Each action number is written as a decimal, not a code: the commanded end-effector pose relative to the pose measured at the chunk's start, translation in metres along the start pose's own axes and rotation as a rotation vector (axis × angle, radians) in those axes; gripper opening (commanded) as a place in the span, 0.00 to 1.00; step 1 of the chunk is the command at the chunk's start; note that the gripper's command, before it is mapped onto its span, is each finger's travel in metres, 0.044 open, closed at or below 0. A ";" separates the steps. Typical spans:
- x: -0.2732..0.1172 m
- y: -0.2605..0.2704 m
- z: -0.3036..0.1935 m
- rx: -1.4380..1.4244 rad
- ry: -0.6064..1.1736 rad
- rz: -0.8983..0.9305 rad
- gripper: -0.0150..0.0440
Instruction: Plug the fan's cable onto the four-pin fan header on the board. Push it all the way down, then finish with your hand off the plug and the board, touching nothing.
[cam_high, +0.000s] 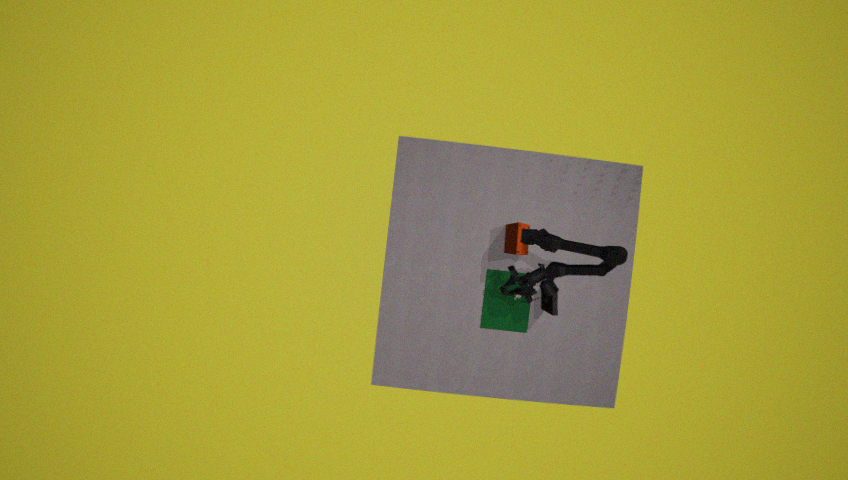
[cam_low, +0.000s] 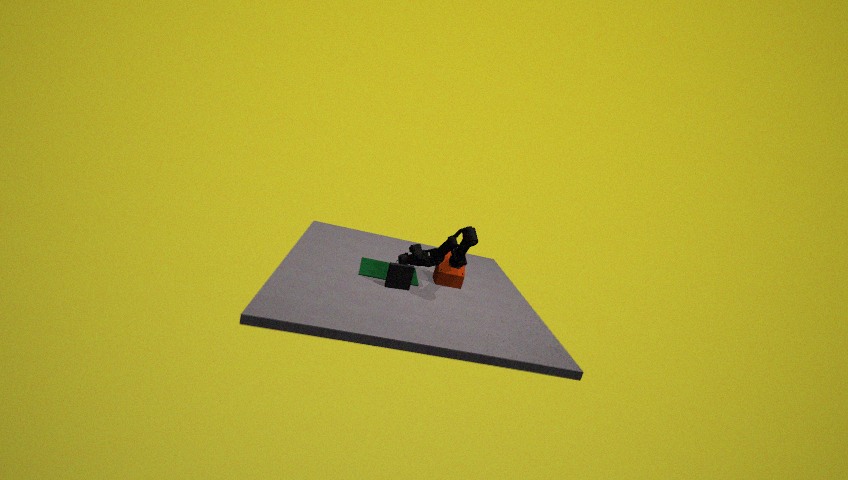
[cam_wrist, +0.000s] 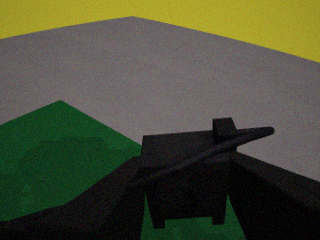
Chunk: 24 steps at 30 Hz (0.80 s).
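Black and boxy, the plug (cam_wrist: 185, 187) is pinched between the fingers of my tool (cam_high: 515, 288) (cam_low: 403, 259) (cam_wrist: 183, 164), above the green board (cam_high: 502, 312) (cam_low: 373, 268) (cam_wrist: 55, 150). I judge it light and stiff, its cable (cam_wrist: 215, 151) bendier; the body's flat sides are the place to grip, leaving its lower end free.

On your grey table (cam_high: 440, 333) (cam_low: 357, 315) (cam_wrist: 175, 75), the green board (cam_high: 502, 315) (cam_low: 373, 268) (cam_wrist: 75, 160) lies flat. In the top view, you see the orange block (cam_high: 515, 239) (cam_low: 449, 277) standing near its twelve o'clock side.
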<state>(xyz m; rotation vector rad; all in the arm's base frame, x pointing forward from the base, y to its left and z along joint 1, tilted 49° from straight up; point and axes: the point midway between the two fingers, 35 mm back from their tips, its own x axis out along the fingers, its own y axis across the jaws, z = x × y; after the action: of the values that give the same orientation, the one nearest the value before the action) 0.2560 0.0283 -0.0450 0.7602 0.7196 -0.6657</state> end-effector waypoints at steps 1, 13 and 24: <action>-0.006 -0.001 0.000 0.029 -0.033 0.033 0.25; -0.018 0.002 0.005 0.108 -0.103 0.106 0.25; -0.016 0.003 0.010 0.097 -0.089 0.091 0.25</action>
<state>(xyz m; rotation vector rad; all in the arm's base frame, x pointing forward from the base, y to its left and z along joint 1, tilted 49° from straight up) 0.2513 0.0259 -0.0276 0.8433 0.5690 -0.6540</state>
